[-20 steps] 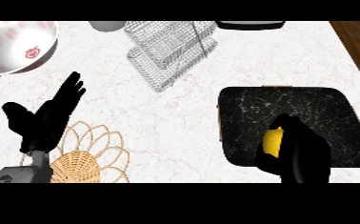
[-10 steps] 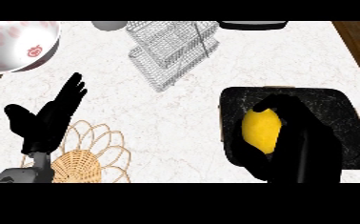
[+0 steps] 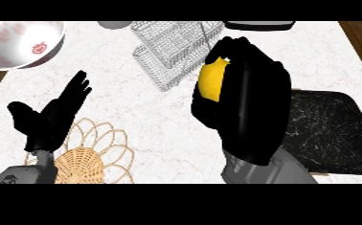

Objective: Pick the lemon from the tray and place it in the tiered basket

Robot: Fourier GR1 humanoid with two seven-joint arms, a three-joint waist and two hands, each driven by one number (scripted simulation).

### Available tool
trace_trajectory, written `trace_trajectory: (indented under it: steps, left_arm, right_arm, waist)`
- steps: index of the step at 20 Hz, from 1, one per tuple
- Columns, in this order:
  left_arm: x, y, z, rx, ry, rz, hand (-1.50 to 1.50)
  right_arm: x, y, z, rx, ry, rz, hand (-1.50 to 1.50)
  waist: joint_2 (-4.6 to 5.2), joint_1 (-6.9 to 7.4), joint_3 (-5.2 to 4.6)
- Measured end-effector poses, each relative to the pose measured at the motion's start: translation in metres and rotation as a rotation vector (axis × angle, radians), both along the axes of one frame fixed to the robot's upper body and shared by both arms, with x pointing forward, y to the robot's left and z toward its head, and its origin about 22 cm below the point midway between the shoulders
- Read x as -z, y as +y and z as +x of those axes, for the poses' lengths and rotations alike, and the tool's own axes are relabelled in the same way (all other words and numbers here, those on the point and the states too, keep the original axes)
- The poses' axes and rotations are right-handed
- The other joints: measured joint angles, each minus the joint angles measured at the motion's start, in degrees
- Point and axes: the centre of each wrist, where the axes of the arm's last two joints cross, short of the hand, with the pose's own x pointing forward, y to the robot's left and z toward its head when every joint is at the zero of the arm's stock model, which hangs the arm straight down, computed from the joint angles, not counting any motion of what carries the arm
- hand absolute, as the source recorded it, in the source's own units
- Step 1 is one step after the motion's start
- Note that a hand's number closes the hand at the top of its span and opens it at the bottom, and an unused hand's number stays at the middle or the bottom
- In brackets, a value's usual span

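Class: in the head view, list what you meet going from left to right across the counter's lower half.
Left hand → woven trivet → right hand holding the lemon → tray.

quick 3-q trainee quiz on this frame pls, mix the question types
1. True or false: the lemon lies on the black tray.
2. Which hand holds the lemon? A) left hand B) right hand
3. Fill in: the wire tiered basket sits toward the ____ edge of the counter in this view.

Key: 1 false, it is held up off the tray; 2 B; 3 top.
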Motion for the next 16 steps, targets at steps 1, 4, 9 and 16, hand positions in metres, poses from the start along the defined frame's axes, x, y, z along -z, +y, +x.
trace_trajectory:
  steps: [1, 4, 9, 16]
  left_arm:
    - [-0.001, 0.001, 0.0, 0.004, 0.004, 0.003, 0.0]
    - [0.001, 0.0, 0.001, 0.01, 0.003, 0.0, 0.0]
    - [0.0, -0.003, 0.002, 0.016, -0.001, 0.003, 0.0]
    - [0.005, 0.0, 0.002, 0.021, -0.003, 0.001, 0.0]
  right_arm:
    - [-0.005, 0.004, 0.01, -0.001, 0.005, -0.001, 1.5]
    - [-0.018, 0.016, 0.035, -0.003, 0.027, -0.001, 1.5]
    - [-0.03, 0.032, 0.077, 0.015, 0.071, 0.001, 1.5]
    - [-0.029, 0.048, 0.117, 0.04, 0.144, 0.018, 1.5]
  waist:
    - [0.04, 0.14, 0.01]
    - [0.12, 0.44, 0.0]
    - [0.33, 1.11, 0.01]
    - [0.45, 1.44, 0.0]
